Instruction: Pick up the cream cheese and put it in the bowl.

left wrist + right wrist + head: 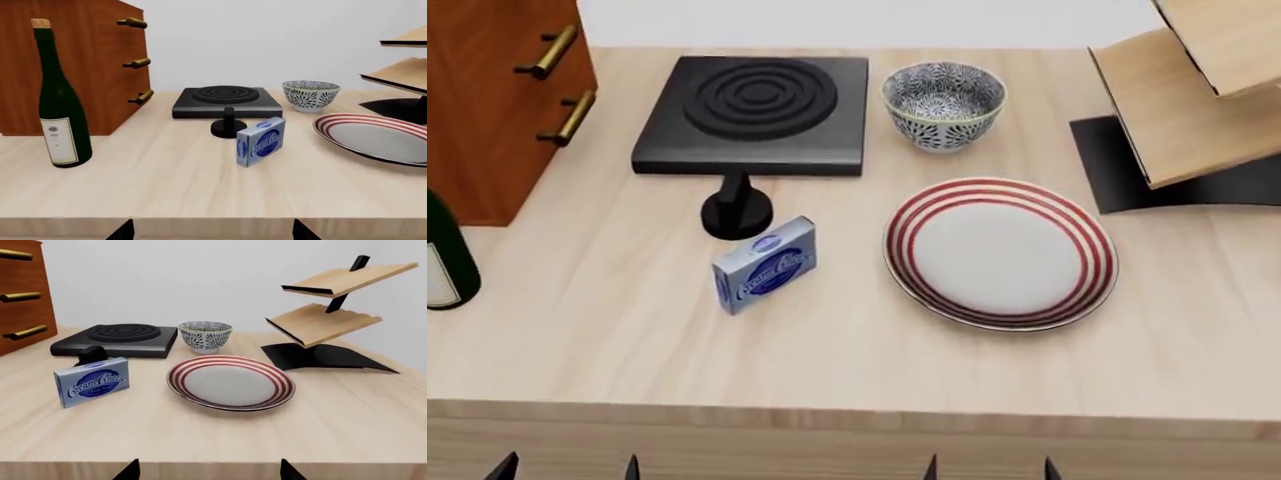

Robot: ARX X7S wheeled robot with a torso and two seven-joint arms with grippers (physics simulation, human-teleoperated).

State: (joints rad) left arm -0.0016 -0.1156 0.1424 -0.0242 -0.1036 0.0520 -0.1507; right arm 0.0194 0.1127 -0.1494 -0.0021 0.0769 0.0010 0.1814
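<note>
Only the dark fingertips of each gripper show, poking up at the near edge of the light wooden table (601, 330). The left gripper (212, 231) has its two tips spread wide with nothing between them, and the right gripper (210, 471) stands the same way: tips well apart, holding and touching nothing. Both hang just off the table's front edge, short of everything on it.

The small light-blue cream cheese box with its dark-blue oval label (766, 264) stands on its edge on the tabletop, its printed face turned toward the front and slightly to the right. Just behind it, close but whether touching is hard to tell, stands a black knob on a round base (737, 210), and behind that lies the flat black stove burner with ringed top (757, 112). The round blue-and-white patterned ceramic bowl (945, 104) stands upright beside the burner's right side, toward the back of the table, well apart from the box. Between the bowl and the front edge lies the large white plate with red stripes round its rim (1001, 252), just right of the box.

At the left stand a dark green wine bottle with a cork and pale label (59, 100) and a brown wooden drawer cabinet with brass handles (494, 90). At the right rear stands a tilted two-tier wooden rack on a black base (327, 315). A broad strip of bare tabletop runs along the front edge, before the box and the plate.
</note>
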